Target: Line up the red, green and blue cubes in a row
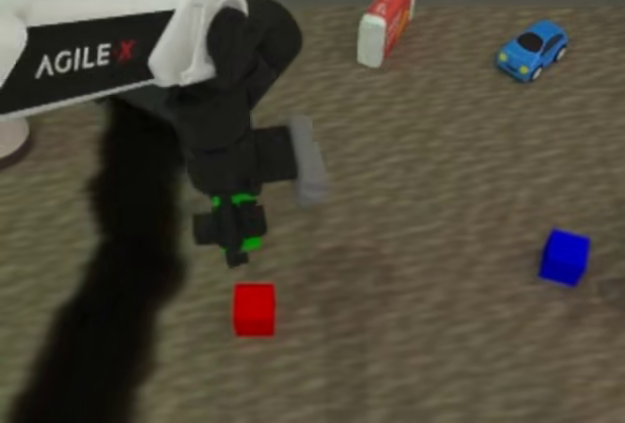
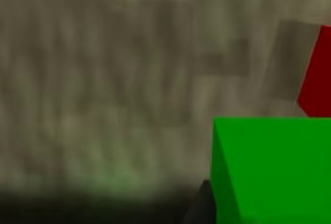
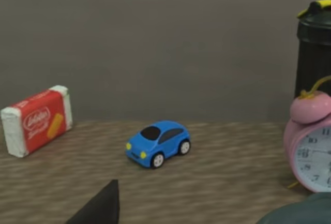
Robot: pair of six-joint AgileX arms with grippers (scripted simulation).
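Note:
My left gripper (image 1: 237, 235) hangs over the left-middle of the table, shut on the green cube (image 1: 232, 201), which shows only as slivers between the black fingers. In the left wrist view the green cube (image 2: 274, 172) fills the corner, pressed against one dark finger (image 2: 204, 206). The red cube (image 1: 254, 308) lies on the table just in front of that gripper, apart from it; an edge of the red cube (image 2: 316, 74) appears past the green one. The blue cube (image 1: 564, 257) sits alone at the right side. My right gripper (image 3: 201, 214) is outside the top view, open, holding nothing.
A red and white biscuit pack (image 1: 387, 18) lies at the back middle. A blue toy car (image 1: 532, 50) stands at the back right. The right wrist view also shows a pink alarm clock (image 3: 313, 146) and a black bin (image 3: 313, 48).

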